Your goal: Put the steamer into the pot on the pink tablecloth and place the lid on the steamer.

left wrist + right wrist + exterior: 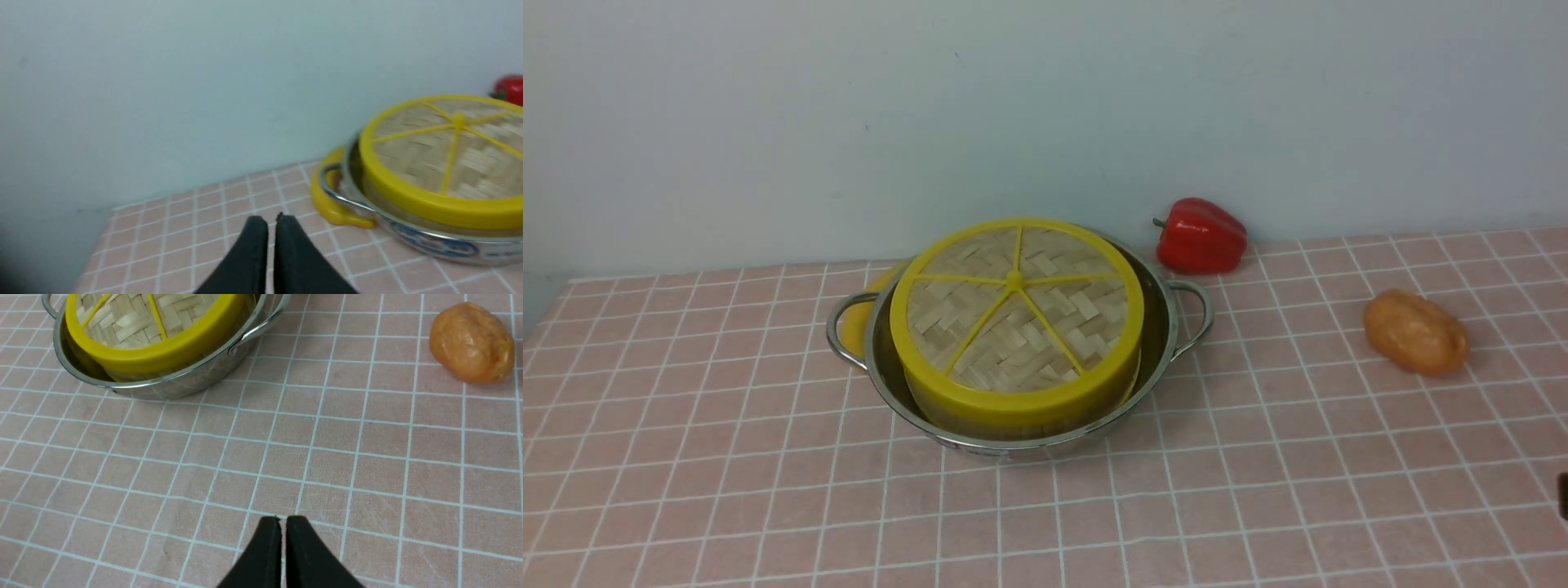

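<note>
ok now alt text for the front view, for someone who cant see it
A round bamboo steamer, covered by a woven lid with a yellow rim and spokes, sits inside a two-handled steel pot on a pink tablecloth with a white grid. A red pepper and a brown, bread-like item lie to the right.

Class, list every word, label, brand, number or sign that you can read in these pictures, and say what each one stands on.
No text can be read for certain.
Pot, front view: small dark marks on the outer wall below the rim, too small to read.
Pot, left wrist view: a dark, label-like patch on the outer wall, too blurred to read.
</note>
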Controlling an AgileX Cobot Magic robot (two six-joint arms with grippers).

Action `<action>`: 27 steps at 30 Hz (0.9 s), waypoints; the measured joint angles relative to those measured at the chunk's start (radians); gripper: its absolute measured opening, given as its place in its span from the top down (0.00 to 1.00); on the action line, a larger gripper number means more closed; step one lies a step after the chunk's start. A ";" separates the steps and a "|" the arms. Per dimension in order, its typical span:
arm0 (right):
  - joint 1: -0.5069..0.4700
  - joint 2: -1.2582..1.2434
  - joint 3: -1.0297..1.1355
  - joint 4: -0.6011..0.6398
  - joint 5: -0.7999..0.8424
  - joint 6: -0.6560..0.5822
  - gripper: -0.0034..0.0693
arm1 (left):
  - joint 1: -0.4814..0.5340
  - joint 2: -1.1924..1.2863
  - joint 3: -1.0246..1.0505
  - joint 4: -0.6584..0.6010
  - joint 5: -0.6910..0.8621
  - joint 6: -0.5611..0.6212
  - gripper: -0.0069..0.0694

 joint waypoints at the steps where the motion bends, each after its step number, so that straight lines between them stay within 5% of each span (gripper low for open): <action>1: 0.000 0.000 0.000 0.000 0.000 0.000 0.89 | 0.019 -0.021 0.037 -0.004 -0.016 -0.002 0.87; 8: 0.000 0.000 0.000 0.004 -0.001 0.001 0.86 | 0.114 -0.104 0.240 -0.008 -0.039 -0.017 0.85; 27: 0.000 -0.001 0.000 0.015 -0.002 0.003 0.80 | 0.115 -0.107 0.249 -0.008 -0.039 -0.020 0.80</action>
